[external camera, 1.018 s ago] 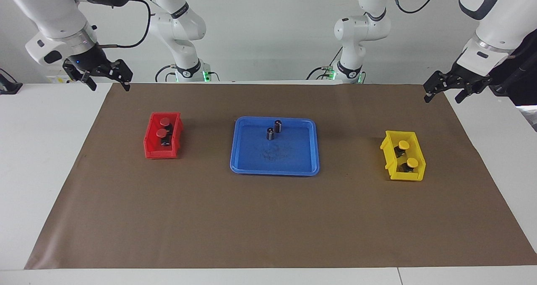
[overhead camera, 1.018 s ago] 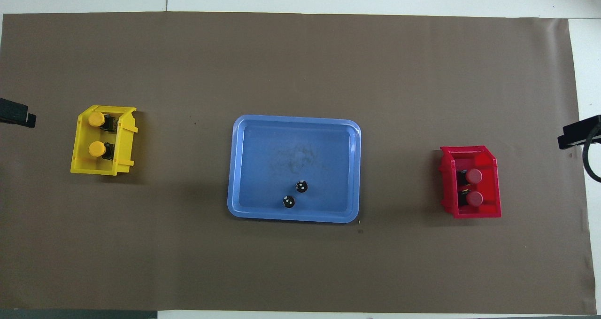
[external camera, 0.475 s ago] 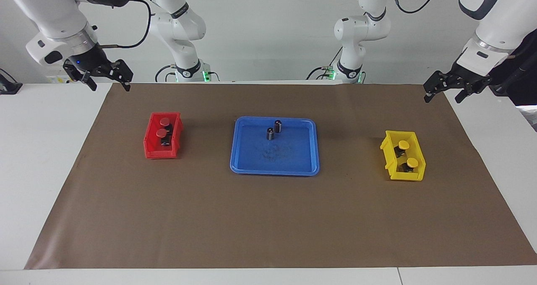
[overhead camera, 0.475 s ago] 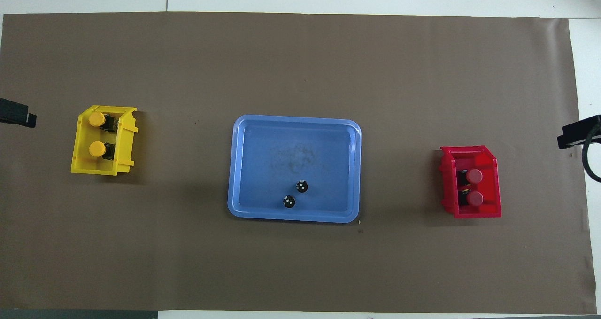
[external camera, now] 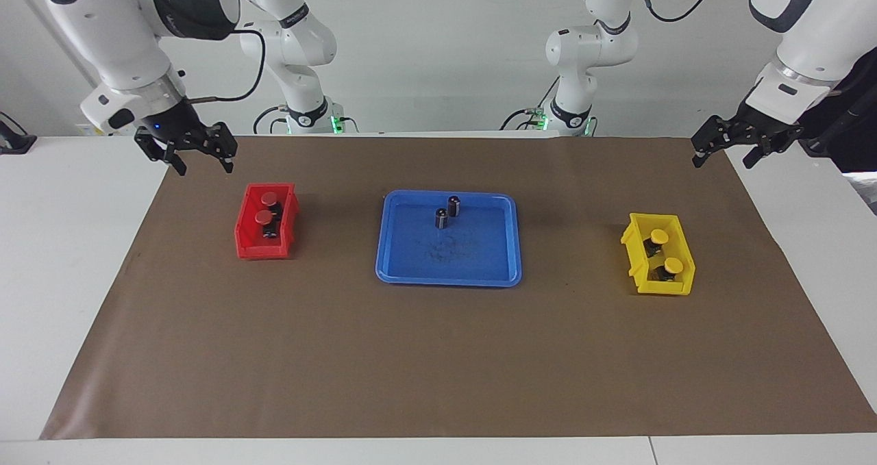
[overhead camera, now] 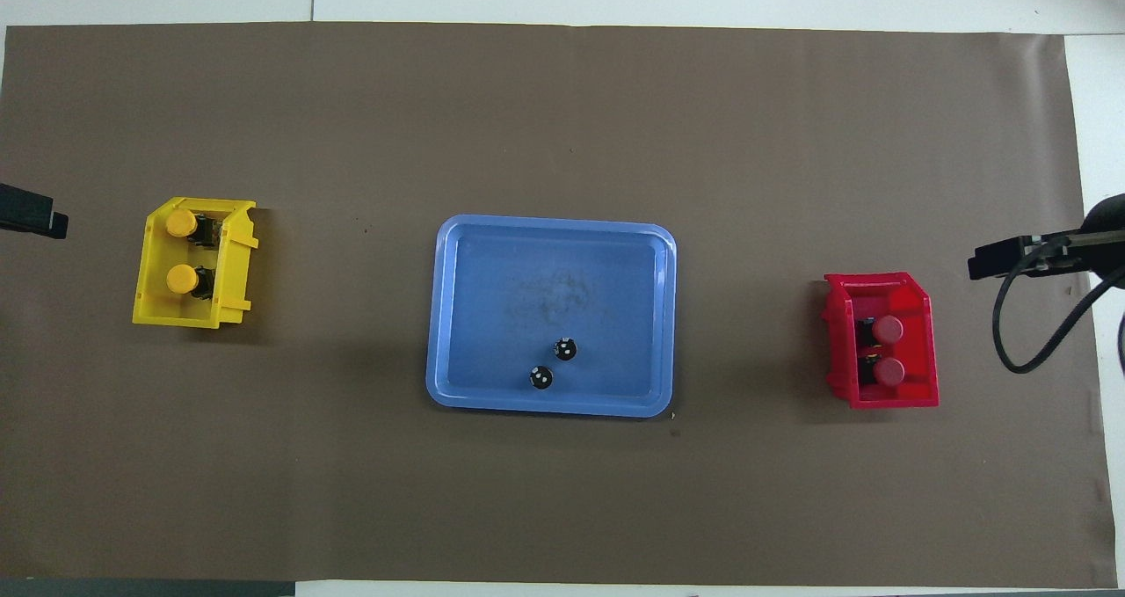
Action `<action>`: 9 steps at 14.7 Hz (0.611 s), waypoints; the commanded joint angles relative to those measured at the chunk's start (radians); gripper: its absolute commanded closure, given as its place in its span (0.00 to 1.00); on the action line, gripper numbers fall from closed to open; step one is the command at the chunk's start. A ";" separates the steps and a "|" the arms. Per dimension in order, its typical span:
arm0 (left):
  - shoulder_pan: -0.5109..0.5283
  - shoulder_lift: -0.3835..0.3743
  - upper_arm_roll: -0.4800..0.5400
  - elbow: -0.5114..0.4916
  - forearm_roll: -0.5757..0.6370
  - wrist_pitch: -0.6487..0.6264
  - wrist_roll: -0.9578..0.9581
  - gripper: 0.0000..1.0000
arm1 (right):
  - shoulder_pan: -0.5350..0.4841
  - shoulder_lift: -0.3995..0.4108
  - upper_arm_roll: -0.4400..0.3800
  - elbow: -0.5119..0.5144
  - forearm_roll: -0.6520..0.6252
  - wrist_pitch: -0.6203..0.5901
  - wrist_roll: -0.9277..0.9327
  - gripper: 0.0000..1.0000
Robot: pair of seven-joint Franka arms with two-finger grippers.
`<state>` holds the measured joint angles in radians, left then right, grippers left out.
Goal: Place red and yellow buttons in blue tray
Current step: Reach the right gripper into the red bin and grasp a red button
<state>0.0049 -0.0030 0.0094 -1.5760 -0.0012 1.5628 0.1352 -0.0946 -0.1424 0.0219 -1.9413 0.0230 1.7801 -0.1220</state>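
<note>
Both claws apart-fingered and empty: right claw (external camera: 203, 164) above the brown mat (external camera: 438, 355), left claw (external camera: 725, 155) waiting.

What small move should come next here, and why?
Probably carry the right hand, open and empty, over the red bin and lower it onto a red button. All four buttons sit in their bins; the blue tray holds only two dark cylinders. The left hand waits, open.

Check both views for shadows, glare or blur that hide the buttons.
Facing view: even light, soft shadows beside the red bin and blue tray, red buttons sharp. Overhead view: no glare, yellow buttons crisp in the yellow bin; a scuffed patch dulls the tray floor.
</note>
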 commanded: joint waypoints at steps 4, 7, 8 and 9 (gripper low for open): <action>0.000 -0.026 0.000 -0.027 0.003 -0.001 0.000 0.00 | 0.001 0.004 0.003 -0.220 0.018 0.208 -0.019 0.32; 0.001 -0.026 0.000 -0.025 0.003 0.002 0.000 0.00 | -0.001 0.027 0.003 -0.290 0.020 0.317 -0.018 0.35; 0.000 -0.028 0.000 -0.028 0.003 -0.006 0.000 0.00 | 0.001 0.042 0.003 -0.304 0.020 0.338 -0.018 0.37; 0.000 -0.026 0.000 -0.029 0.003 -0.003 0.000 0.00 | 0.003 0.049 0.003 -0.311 0.020 0.352 -0.018 0.38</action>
<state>0.0049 -0.0030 0.0094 -1.5762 -0.0012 1.5626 0.1352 -0.0885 -0.0920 0.0229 -2.2187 0.0241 2.0928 -0.1220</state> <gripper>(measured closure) 0.000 0.352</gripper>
